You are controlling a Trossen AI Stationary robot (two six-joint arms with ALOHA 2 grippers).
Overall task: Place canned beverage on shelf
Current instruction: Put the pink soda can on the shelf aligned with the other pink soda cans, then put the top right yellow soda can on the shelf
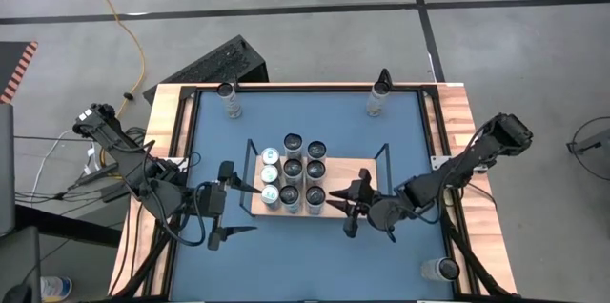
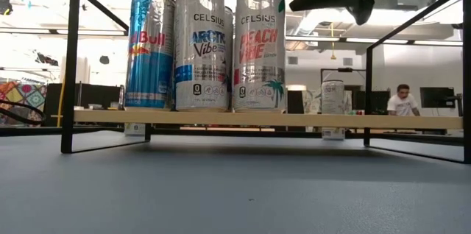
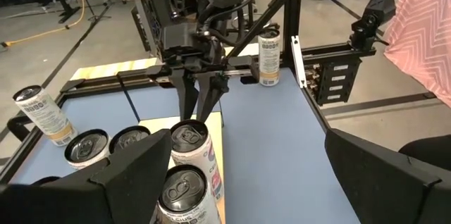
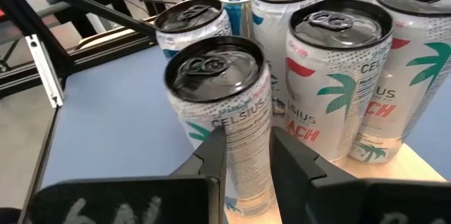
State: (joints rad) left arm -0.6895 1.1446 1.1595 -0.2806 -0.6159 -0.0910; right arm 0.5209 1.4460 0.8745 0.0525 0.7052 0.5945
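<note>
— Nine cans [image 1: 293,171] crowd the shelf [image 1: 367,187] mid-table; right gripper [image 4: 248,155] touches one can [image 4: 223,104] standing there!
— Left gripper [image 1: 232,210], beside the shelf, jaws spread wide, empty.

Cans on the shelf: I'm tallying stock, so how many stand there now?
9, all on the shelf's left half, in three columns of three: left column, middle column, right column. None seems hidden from above.

Blue tabletop [image 1: 305,255], wood shelf [image 1: 329,210] at centre holding upright cans [image 1: 293,169], three single cans [image 1: 228,99] near corners
</note>
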